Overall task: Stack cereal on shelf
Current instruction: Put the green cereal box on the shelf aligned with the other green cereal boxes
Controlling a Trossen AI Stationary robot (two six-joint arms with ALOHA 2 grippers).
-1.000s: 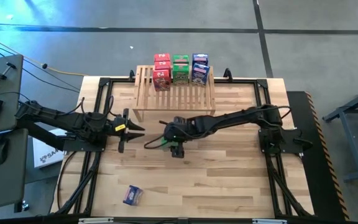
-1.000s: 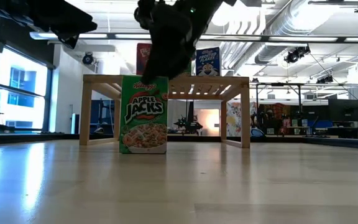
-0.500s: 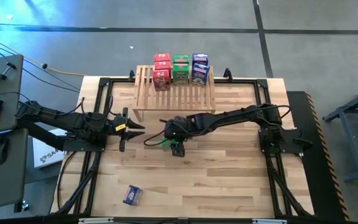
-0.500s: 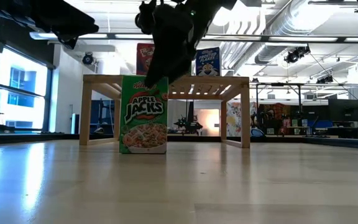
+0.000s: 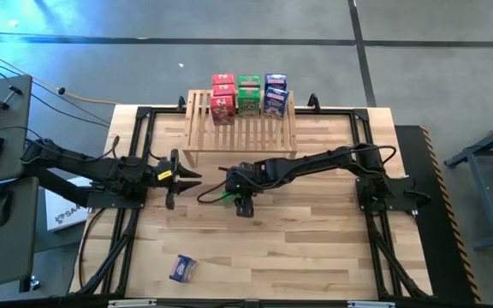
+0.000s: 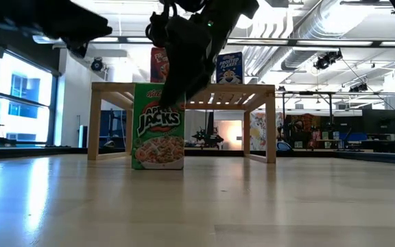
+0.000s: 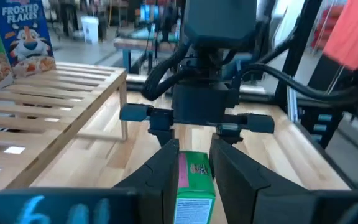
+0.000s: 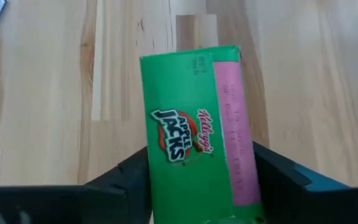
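A green Apple Jacks cereal box (image 6: 158,130) stands upright on its base on the table, in front of the shelf (image 5: 240,128). My right gripper (image 5: 240,195) is open and comes down over the box's top, one finger on each side of it (image 7: 196,177). My left gripper (image 5: 183,177) is open and empty, level, left of the box and pointing at it. Red (image 5: 222,96), green (image 5: 248,94) and blue (image 5: 276,92) boxes stand stacked at the far end of the shelf's slatted top. One blue box (image 5: 182,268) lies flat near the table's front edge. My right gripper comes at the green box from above, its fingers (image 7: 166,168) pointing down on either side of the box's top end (image 8: 194,124). I cannot tell whether the fingers touch the box. The box stands upright with its base on the table.
Black frame rails (image 5: 139,137) run along the table's left and right sides. The shelf's near half (image 5: 240,141) is bare slats. Bare tabletop (image 5: 315,248) lies between the green box and the front edge.
My right gripper has gone down over the green box, so its fingers now cover more of the box's upper part. The box has stayed where it was.
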